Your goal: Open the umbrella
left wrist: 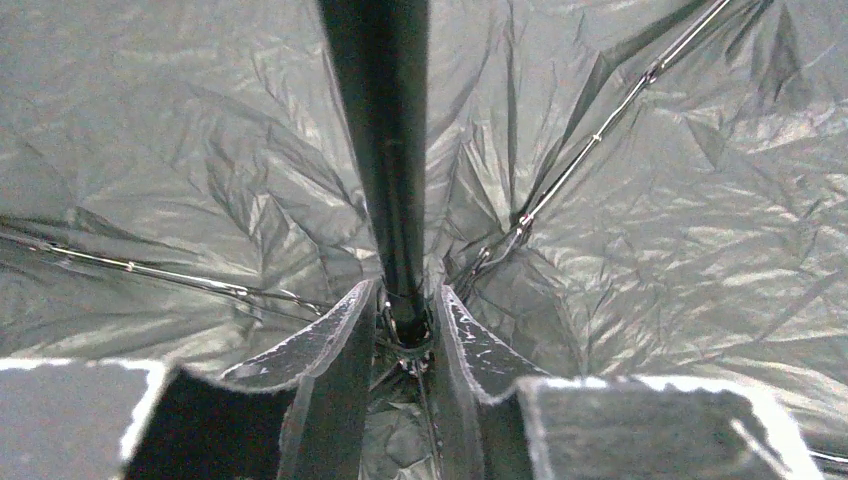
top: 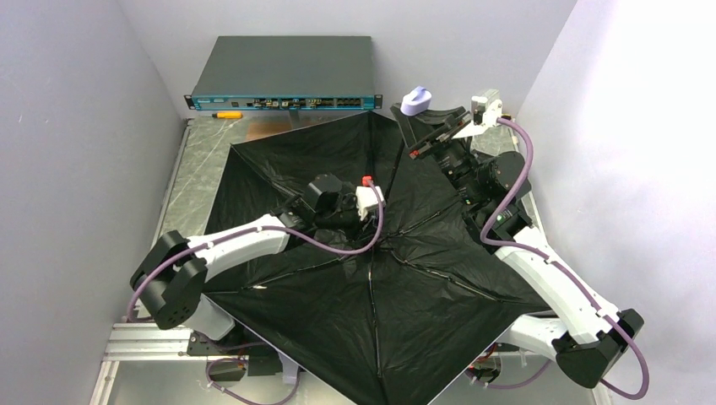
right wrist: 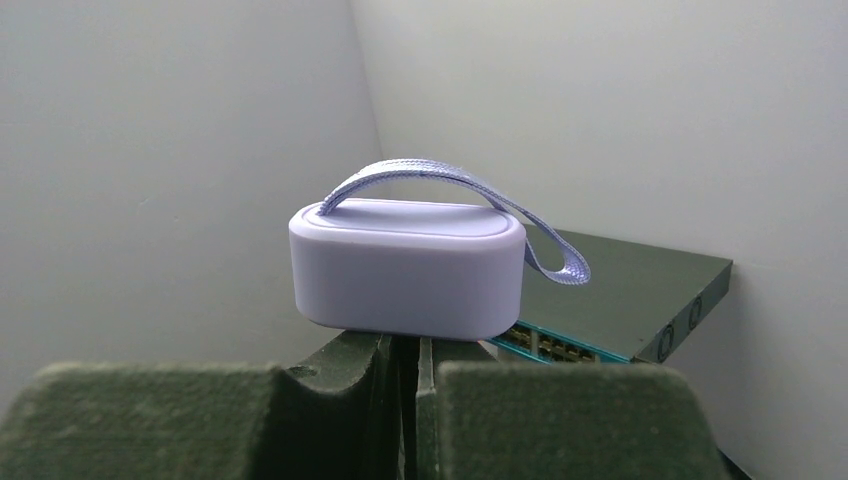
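The umbrella (top: 397, 312) lies spread wide across the table, black lining and ribs facing up. Its thin black shaft (left wrist: 385, 150) rises from the hub toward the back right. My left gripper (top: 378, 211) sits low at the hub. In the left wrist view its fingertips (left wrist: 405, 295) closely flank the shaft base, and contact is unclear. The rounded lilac knob handle (top: 416, 101) with its wrist strap (right wrist: 450, 175) tops the shaft. My right gripper (top: 429, 128) is shut on the shaft just under the handle (right wrist: 405, 265), jaws nearly together (right wrist: 418, 345).
A dark network switch (top: 283, 72) with a teal front stands at the back wall, also seen behind the handle (right wrist: 640, 300). A small yellow tool (top: 226, 114) lies in front of it. Grey walls enclose three sides. The canopy covers most of the table (top: 190, 177).
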Controlling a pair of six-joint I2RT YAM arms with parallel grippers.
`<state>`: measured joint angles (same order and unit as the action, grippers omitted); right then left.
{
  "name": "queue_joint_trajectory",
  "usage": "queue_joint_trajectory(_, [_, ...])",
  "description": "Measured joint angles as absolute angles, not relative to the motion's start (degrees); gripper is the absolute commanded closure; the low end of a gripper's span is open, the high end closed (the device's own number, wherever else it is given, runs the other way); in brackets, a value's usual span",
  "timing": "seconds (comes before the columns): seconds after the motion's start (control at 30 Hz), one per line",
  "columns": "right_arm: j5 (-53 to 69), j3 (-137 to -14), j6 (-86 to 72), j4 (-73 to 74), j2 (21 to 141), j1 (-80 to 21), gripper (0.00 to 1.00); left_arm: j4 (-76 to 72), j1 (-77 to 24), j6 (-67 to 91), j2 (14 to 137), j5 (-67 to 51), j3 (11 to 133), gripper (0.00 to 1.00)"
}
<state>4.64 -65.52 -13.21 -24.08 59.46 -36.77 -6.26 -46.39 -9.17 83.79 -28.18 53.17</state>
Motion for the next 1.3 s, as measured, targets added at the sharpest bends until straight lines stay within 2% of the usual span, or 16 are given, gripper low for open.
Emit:
queue_joint_trajectory(0.07, [4.14,-65.58,-12.75,-23.83,59.64,-36.77,1.0,-6.66,-46.39,-8.23,85.19,-28.12,53.17,0.81])
queue_joint_trajectory(0.13, [3.27,-65.63,-12.08,-23.59,60.16,-36.77,1.0,-7.46,-46.46,-7.31,86.15,-27.27,53.17,0.84])
queue_joint_trajectory(0.33, [-0.19,-71.07,-9.72,-20.32,64.55,-36.62,1.0,-12.97,-46.44,-3.6,88.14,-25.69,51.4,0.77])
queue_joint_trajectory(0.63, [-1.04,-83.79,-9.8,-10.55,73.8,-32.05,1.0,-23.16,-46.54,0.73,94.98,-22.41,52.93,0.8])
queue_joint_trajectory(0.9, [-1.08,-84.55,-8.49,-8.29,74.28,-31.57,1.0,-23.62,-46.85,1.8,100.73,-22.06,56.69,0.77])
queue_joint_trajectory(1.3, [-1.67,-84.42,-7.03,-2.5,74.37,-31.42,1.0,-25.04,-48.34,2.22,107.46,-18.72,59.0,0.82])
